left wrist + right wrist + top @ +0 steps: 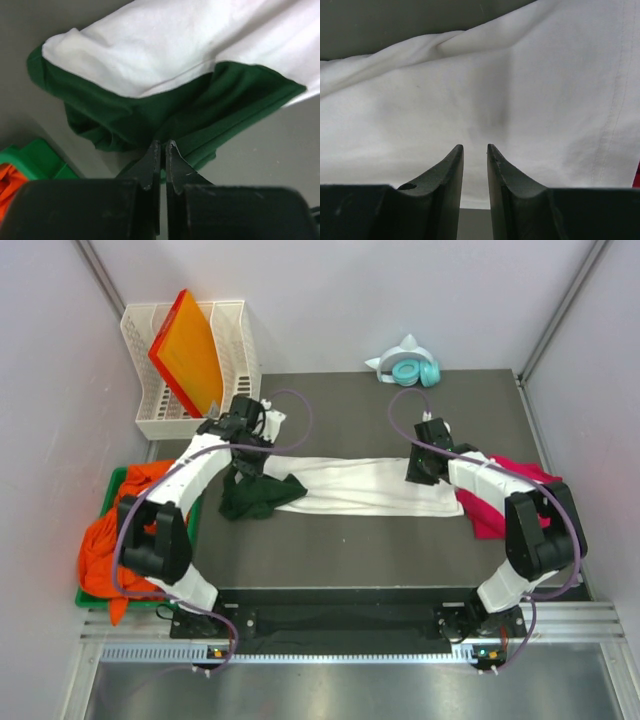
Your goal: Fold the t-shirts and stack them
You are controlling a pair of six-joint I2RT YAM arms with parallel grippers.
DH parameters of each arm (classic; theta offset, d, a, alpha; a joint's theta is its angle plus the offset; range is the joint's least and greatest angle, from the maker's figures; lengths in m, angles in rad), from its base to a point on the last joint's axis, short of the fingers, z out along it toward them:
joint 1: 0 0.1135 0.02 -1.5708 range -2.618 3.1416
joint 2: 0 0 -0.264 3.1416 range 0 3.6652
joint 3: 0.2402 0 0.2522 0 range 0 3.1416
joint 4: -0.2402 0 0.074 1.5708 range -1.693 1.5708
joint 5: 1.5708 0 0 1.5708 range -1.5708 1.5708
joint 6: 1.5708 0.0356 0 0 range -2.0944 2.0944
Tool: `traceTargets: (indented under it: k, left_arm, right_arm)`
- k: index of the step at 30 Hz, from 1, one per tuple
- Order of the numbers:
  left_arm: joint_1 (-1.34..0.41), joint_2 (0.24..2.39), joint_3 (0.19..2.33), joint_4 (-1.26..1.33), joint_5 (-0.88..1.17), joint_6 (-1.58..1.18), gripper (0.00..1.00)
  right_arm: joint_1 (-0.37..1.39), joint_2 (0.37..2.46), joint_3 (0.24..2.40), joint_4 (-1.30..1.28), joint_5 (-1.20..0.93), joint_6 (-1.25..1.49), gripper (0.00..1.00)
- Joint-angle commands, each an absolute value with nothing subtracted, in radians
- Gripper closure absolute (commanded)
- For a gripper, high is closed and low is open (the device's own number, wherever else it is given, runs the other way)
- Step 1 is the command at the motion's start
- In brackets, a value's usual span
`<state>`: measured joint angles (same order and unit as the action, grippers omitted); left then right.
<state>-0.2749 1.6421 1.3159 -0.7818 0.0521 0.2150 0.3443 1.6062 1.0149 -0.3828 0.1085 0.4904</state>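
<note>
Lab cell — plain panel walls (pixel 40 390), bolted arms (pixel 200 465).

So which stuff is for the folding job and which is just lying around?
For the job: white t-shirt, green t-shirt, red t-shirt, orange shirts in the green bin.
Just lying about: white rack, orange folder, cat-ear headphones.

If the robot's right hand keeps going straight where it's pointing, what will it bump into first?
Probably the white t-shirt, spread right ahead of the right hand; how far off is unclear.
</note>
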Motion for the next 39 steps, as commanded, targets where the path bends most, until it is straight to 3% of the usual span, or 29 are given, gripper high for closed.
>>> traceTargets:
  k: [1,18,22,23,25,26,30,34,39]
  left_arm:
    - [-0.268,1.511,1.301,-0.842,0.075,0.221,1.00]
    - [-0.327,1.606,1.275,-1.222,0.297,0.370,0.97]
    - [-0.374,1.684,1.275,-1.295,0.328,0.402,0.82]
    - [-0.377,1.698,1.276,-1.292,0.328,0.402,0.72]
    - [-0.377,1.700,1.293,-1.278,0.325,0.397,0.62]
    - [-0.379,1.680,1.302,-1.250,0.324,0.390,0.51]
    - [-0.370,1.605,1.361,-1.136,0.292,0.345,0.26]
    - [-0.338,1.563,1.367,-0.924,0.174,0.218,0.25]
    - [-0.330,1.692,1.391,-0.812,0.088,0.160,0.31]
  right_arm:
    - [0.356,1.614,1.017,-0.344,0.106,0.480,0.74]
    - [0.354,1.643,1.019,-0.319,0.078,0.488,0.74]
    - [0.356,1.638,1.016,-0.322,0.081,0.488,0.74]
    - [0.356,1.637,1.014,-0.324,0.081,0.486,0.74]
    - [0.356,1.631,1.011,-0.328,0.086,0.486,0.74]
    - [0.356,1.629,1.011,-0.330,0.087,0.483,0.74]
    - [0.354,1.609,1.006,-0.336,0.101,0.482,0.74]
    - [0.354,1.591,1.002,-0.334,0.129,0.485,0.74]
    - [0.348,1.603,1.006,-0.351,0.181,0.483,0.74]
